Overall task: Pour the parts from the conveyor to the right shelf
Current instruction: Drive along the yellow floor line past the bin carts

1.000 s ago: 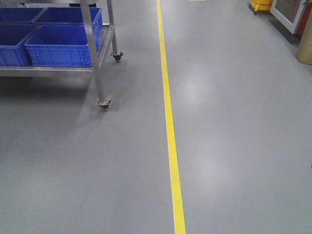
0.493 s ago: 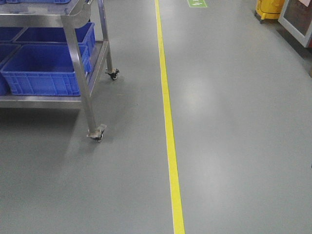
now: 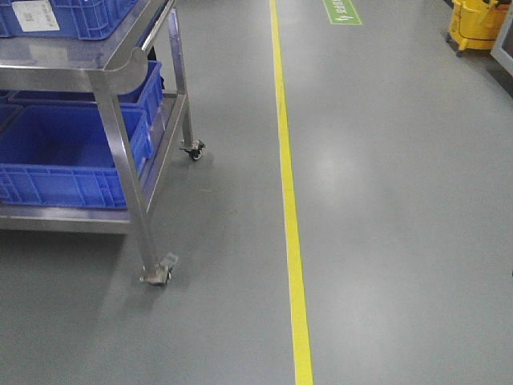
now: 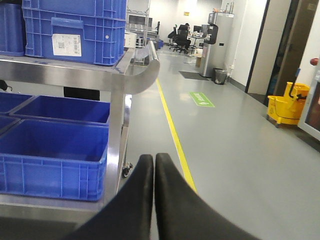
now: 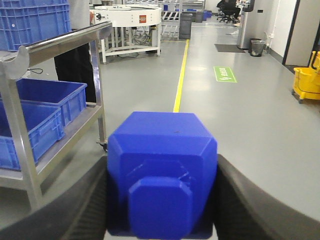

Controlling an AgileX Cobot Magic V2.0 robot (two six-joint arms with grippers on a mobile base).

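Observation:
My right gripper (image 5: 162, 200) is shut on a blue faceted plastic container (image 5: 162, 170), which fills the space between its black fingers. My left gripper (image 4: 154, 165) is shut and empty, its two black fingers pressed together. A steel wheeled shelf cart (image 3: 120, 68) stands at the left of the front view, with blue bins (image 3: 68, 148) on its lower shelf and a labelled blue bin (image 3: 60, 16) on top. The cart also shows in the left wrist view (image 4: 125, 75) and the right wrist view (image 5: 60, 42). No gripper appears in the front view.
A yellow floor line (image 3: 290, 208) runs down the grey floor. A yellow mop bucket (image 3: 479, 24) stands at the far right. A white round conveyor machine (image 5: 132, 17) is far down the aisle. A green floor sign (image 3: 342, 10) lies ahead.
The view has shifted: the cart now appears larger and lower in frame, its top shelf and labelled bin have come into sight, and the caster has moved down the image.

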